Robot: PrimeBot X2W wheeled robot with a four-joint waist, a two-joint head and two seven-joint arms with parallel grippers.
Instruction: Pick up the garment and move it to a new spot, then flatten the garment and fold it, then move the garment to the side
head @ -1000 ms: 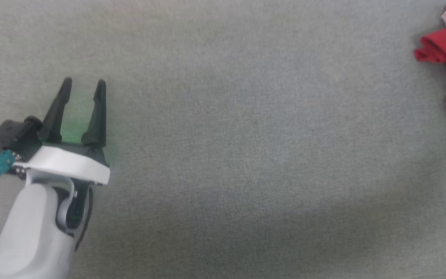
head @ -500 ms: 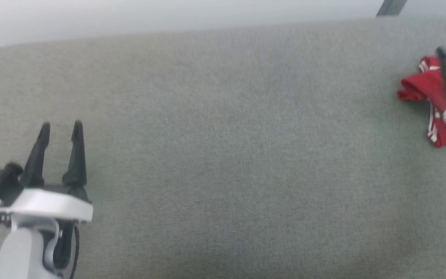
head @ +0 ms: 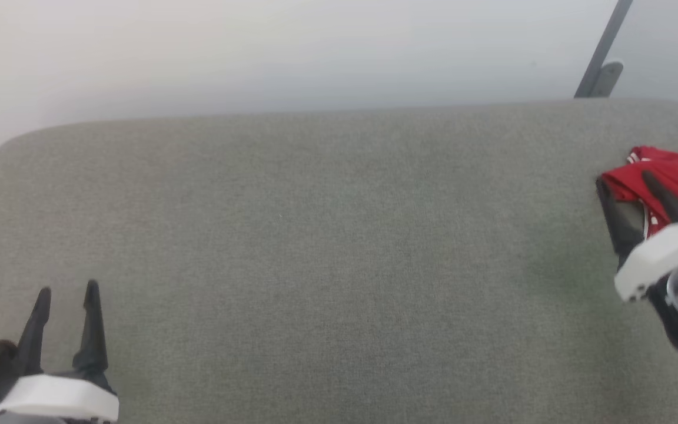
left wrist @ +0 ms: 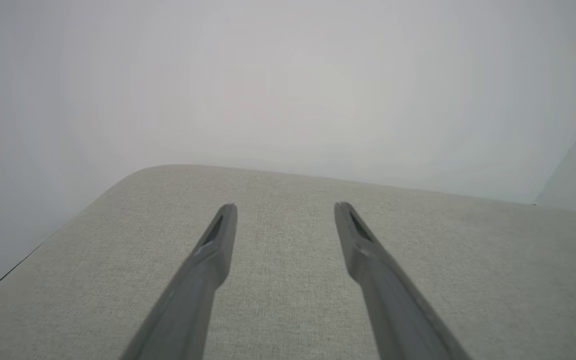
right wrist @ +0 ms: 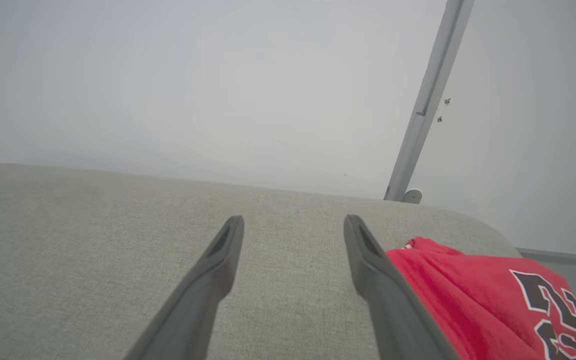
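The garment point(head: 671, 168) is a red jersey lying crumpled at the far right of the grey padded surface point(head: 339, 247). In the right wrist view the garment point(right wrist: 468, 295) shows a dark, white-outlined number. My right gripper point(head: 625, 182) stands open at the garment's left edge; one finger crosses in front of the red cloth, the other is over bare surface. From the wrist, the right gripper point(right wrist: 294, 220) has only grey surface between its fingers. My left gripper point(head: 67, 288) is open at the lower left, far from the garment. The left gripper point(left wrist: 285, 207) has nothing between its fingers.
A white wall rises behind the surface's far edge, whose corners are rounded. A slanted grey metal pole point(head: 601, 53) stands behind the far right corner, and the pole point(right wrist: 428, 100) is also in the right wrist view. The surface's left edge lies close to my left gripper.
The head camera has tilted up, so the far edge and the wall have come into the picture. My right gripper has come into view and reached the garment's left edge.
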